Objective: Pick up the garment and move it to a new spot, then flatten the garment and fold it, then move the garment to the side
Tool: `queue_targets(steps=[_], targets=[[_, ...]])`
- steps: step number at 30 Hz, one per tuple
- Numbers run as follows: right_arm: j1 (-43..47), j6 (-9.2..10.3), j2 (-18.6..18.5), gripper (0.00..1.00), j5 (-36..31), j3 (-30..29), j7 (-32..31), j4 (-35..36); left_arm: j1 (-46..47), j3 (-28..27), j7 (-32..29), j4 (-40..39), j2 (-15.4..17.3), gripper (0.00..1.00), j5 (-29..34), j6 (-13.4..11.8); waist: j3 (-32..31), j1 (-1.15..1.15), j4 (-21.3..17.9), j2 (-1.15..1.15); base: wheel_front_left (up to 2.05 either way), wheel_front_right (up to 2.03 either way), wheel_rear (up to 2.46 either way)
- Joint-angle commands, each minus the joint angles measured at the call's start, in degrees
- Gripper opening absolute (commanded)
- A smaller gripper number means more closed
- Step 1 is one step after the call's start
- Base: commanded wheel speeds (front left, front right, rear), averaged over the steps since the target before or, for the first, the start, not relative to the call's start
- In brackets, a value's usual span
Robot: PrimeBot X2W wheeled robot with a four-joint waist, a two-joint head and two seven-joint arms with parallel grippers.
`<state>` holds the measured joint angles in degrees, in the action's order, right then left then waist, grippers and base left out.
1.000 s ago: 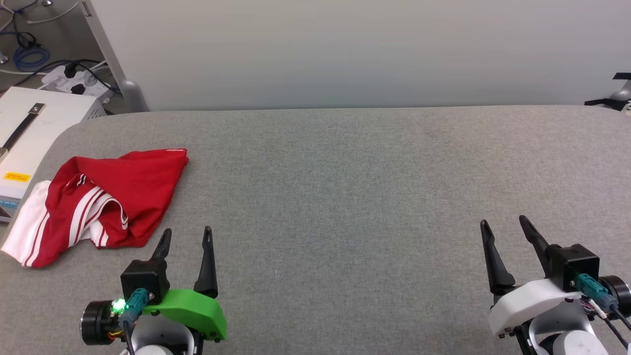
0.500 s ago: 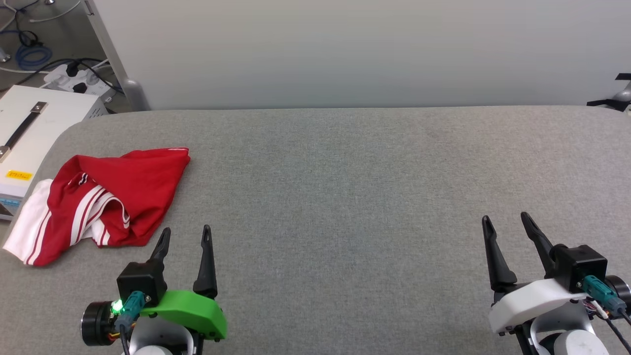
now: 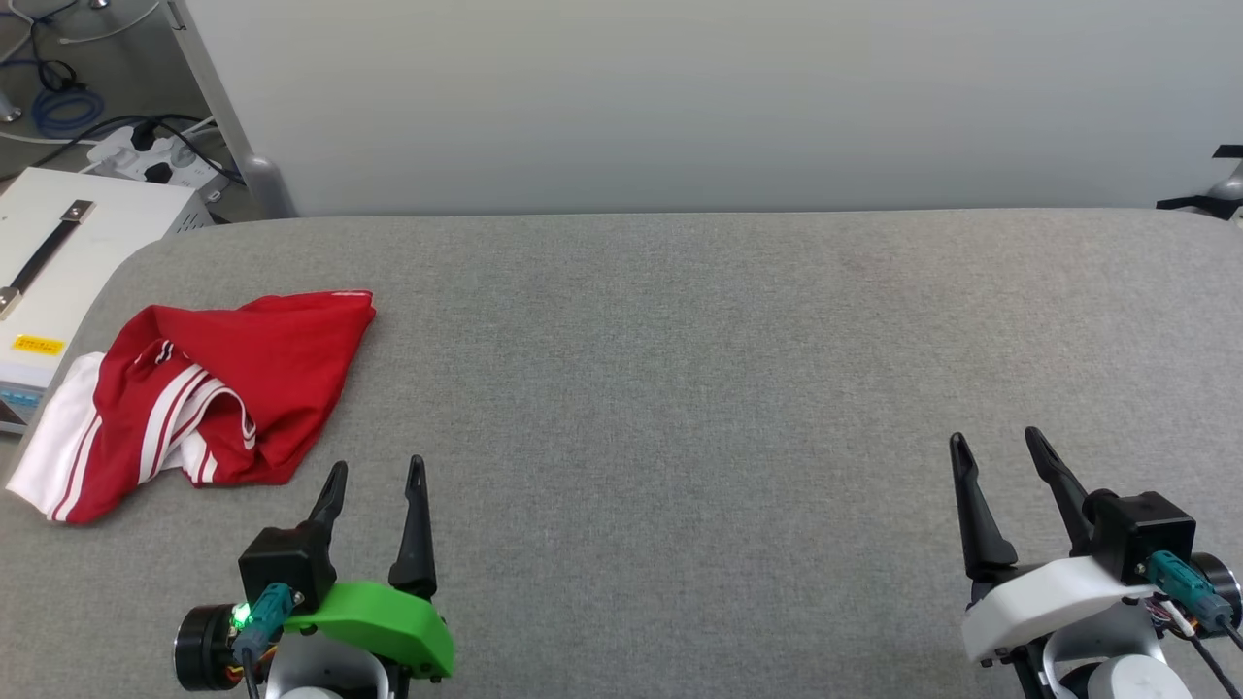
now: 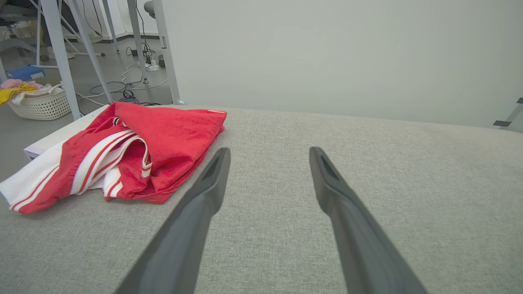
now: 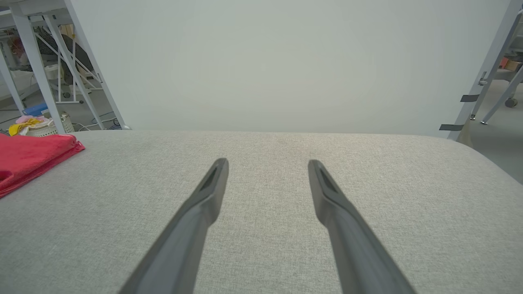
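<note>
The left claw (image 3: 375, 462) pulled back a little toward the robot and edged slightly to its right, ending a bit farther from the garment (image 3: 262, 359). The right claw (image 3: 993, 434) nudged forward, then dropped back almost to its start.

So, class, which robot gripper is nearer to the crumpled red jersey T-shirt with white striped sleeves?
Left. The left gripper is open just off the near edge of the red jersey T-shirt. The right gripper is far to its right across the grey fabric surface.
</note>
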<state>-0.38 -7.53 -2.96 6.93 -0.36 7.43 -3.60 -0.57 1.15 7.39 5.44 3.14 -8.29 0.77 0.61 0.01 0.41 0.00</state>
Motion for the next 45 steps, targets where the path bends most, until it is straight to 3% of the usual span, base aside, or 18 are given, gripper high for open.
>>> queue_targets(steps=[1, 34, 45], targets=[[0.47, 0.02, 0.05, 1.0, 0.86, -0.04, 0.75, 0.15, -0.58, -0.1, 0.69, 0.04, -0.14, 1.0, -0.48, 0.32, 0.05, -0.01, 0.0, 0.0, 0.0, 0.0, 0.0], [0.21, 0.03, 0.07, 1.0, 4.2, -0.32, 4.82, -2.14, -0.02, 0.32, 4.82, 2.85, -0.21, 1.0, -4.29, 0.8, 1.97, -0.01, 0.43, 0.0, 0.0, 0.0, 0.0], [0.61, 0.04, 0.08, 1.0, 5.33, 2.38, 6.11, -1.42, 0.27, 0.23, 6.14, 3.87, -0.23, 1.0, -5.17, 0.69, 1.65, -0.01, 6.27, 0.0, 0.0, 0.0, 0.0]])
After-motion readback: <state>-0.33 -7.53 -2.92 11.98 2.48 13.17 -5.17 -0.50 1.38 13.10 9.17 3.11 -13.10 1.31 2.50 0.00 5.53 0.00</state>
